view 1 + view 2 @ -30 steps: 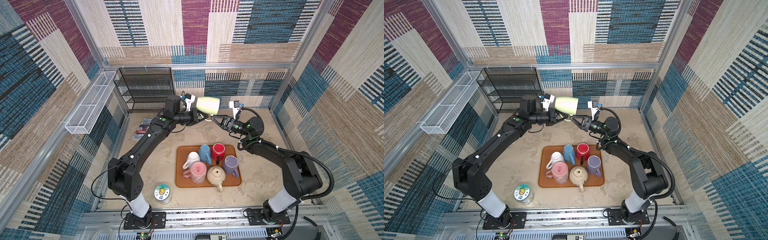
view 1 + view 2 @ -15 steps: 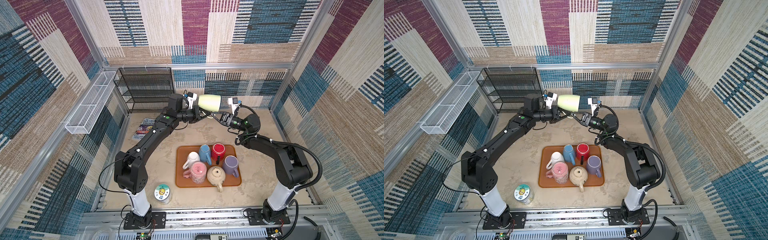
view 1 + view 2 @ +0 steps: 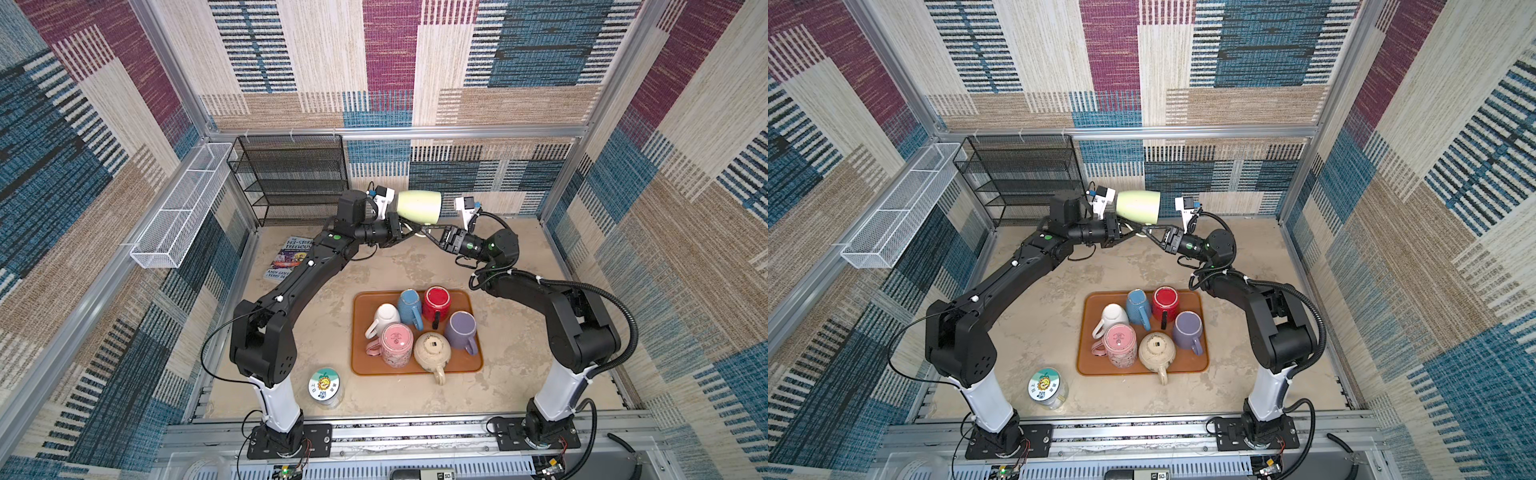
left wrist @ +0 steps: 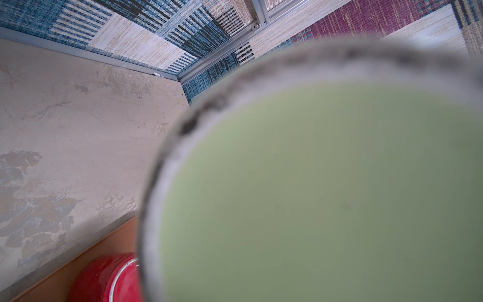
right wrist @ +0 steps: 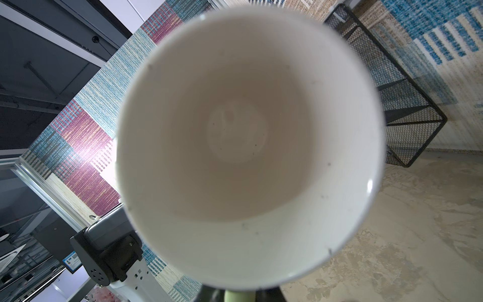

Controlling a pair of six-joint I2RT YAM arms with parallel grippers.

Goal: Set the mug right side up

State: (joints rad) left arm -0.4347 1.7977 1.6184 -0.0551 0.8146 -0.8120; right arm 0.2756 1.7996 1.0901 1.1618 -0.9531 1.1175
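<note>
Up at the middle back of both top views, the pale green ceramic mug (image 3: 417, 205) (image 3: 1139, 205) hangs in the air on its side, well above the beige stone-patterned desk (image 3: 324, 291). Its mouth is turned toward the right of the frame. Your left tool (image 3: 400, 231) sits just under the base end, pressed together on the mug's underside. Its wrist view is filled by the blurred green base (image 4: 313, 196), so you cannot see what the fingers grip. Your right tool (image 3: 426, 236) is pinched shut from the mouth side. Its wrist view looks straight into the white interior (image 5: 248, 143) and shows a green sliver of handle (image 5: 239, 296) between the fingers.

With both tools on the mug, this reads as a handover. Make sure one grip is firm before you loosen the other. Then roll that wrist until the mouth faces up, and lower slowly, because glazed ceramic will likely slip in a narrow pinch.

At upper left, to the left of the mug, stands the black wire-mesh shelf rack (image 3: 291, 183); swing away from it. The orange tray (image 3: 359, 307) at lower centre is crowded with coloured mugs, so bare desk looks the easier landing. The paperback book (image 3: 291, 259) and lidded jar (image 3: 324, 384) lie well clear on the left.
</note>
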